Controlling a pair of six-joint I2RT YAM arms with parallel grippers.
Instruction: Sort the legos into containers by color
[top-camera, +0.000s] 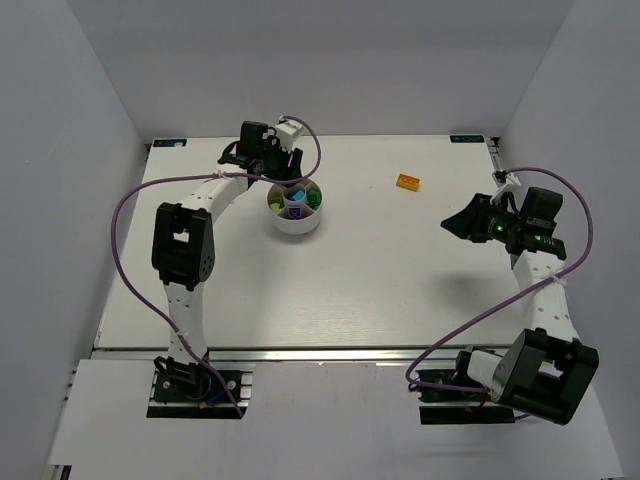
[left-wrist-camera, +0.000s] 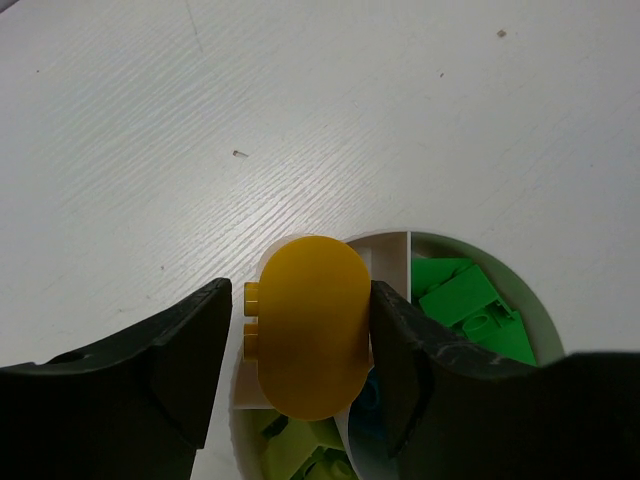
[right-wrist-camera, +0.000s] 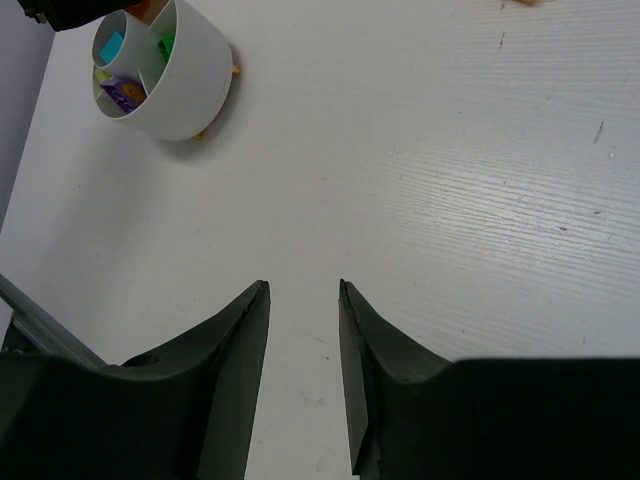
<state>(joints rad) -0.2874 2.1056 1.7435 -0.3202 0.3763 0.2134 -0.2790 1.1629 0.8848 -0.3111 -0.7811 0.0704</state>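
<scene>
One orange lego (left-wrist-camera: 305, 330), long axis along parted left fingers (left-wrist-camera: 190, 370), studs sideways; right fingers (right-wrist-camera: 230, 380) apart.

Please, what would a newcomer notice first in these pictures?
A yellow-orange rounded brick sits between the fingers of the left hand, just above the white divided dish. One orange brick lies alone on the table, apart from the dish; the right hand hangs open and empty.

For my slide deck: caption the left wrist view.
Orange brick between the fingers of the left hand, over the white divided dish.
</scene>
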